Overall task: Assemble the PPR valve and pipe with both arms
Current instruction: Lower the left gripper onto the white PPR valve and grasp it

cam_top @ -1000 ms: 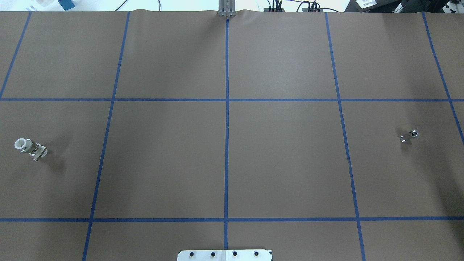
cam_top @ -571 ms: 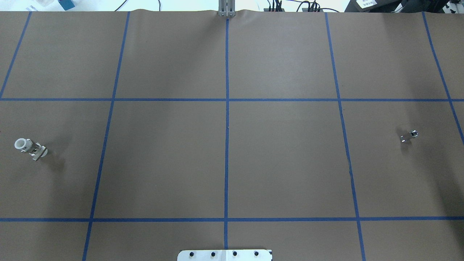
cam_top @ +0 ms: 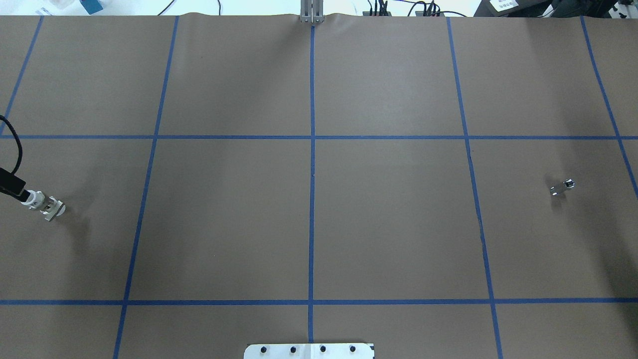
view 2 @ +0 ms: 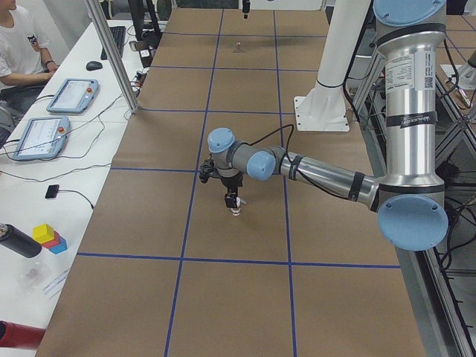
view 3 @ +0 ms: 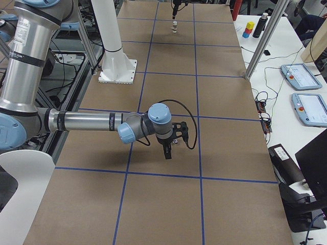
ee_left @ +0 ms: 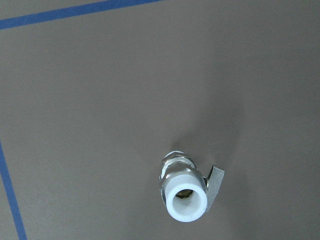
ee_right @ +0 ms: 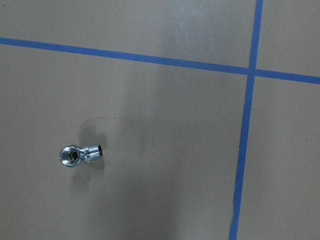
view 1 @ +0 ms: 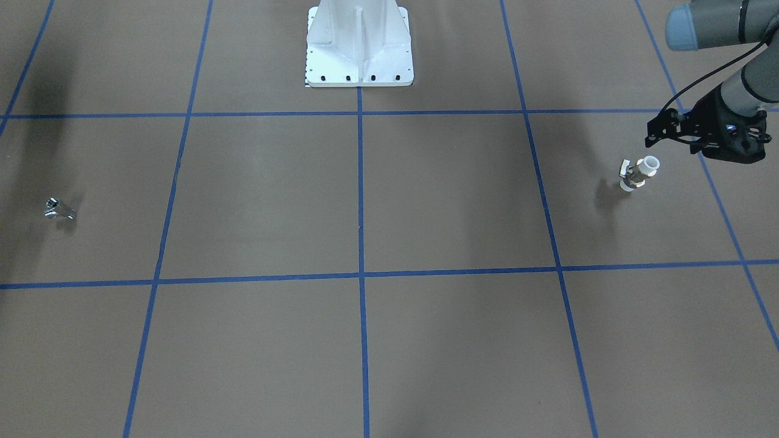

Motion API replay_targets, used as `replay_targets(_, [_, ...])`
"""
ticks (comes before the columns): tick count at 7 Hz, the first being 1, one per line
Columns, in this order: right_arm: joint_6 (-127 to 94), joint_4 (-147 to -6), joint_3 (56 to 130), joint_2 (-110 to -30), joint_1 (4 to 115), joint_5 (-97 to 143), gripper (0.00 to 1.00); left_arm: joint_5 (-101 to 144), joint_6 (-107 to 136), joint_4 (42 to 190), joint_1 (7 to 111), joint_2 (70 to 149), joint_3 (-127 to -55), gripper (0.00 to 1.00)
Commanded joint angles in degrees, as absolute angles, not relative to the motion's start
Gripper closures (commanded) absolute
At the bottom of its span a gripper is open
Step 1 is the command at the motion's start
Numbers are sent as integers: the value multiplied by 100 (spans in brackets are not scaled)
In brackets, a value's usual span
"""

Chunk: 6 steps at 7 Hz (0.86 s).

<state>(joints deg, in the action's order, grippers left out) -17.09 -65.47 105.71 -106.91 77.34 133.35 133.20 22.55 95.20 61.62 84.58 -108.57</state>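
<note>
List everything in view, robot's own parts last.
PPR valve: one, white ends and metal middle, table's robot-left side.
pipe: one, shiny silver, table's robot-right side.
table: one, brown cover with blue tape grid.
pedestal: one, white, centre of robot's edge.
tablets: two, light blue, side bench.
person: one, white shirt, at that bench.
left arm: one, grey with blue caps, reaching over the valve.
left pincer: one, black, just above the valve.
right arm: one, same colours, table's robot-right side.
right pincer: one, black, pointing down.
</note>
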Motion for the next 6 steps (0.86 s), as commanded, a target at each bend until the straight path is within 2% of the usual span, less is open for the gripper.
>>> replay_targets(1, [-1705,-6548,10573,-10688,7726,13342,0,13132,2461,9895,5933,8490,-10593,1])
replay_targets(6, [-1705,-6548,10573,-10688,7699,13342,0,13131,2461,10230,5862,8551,-10275,3])
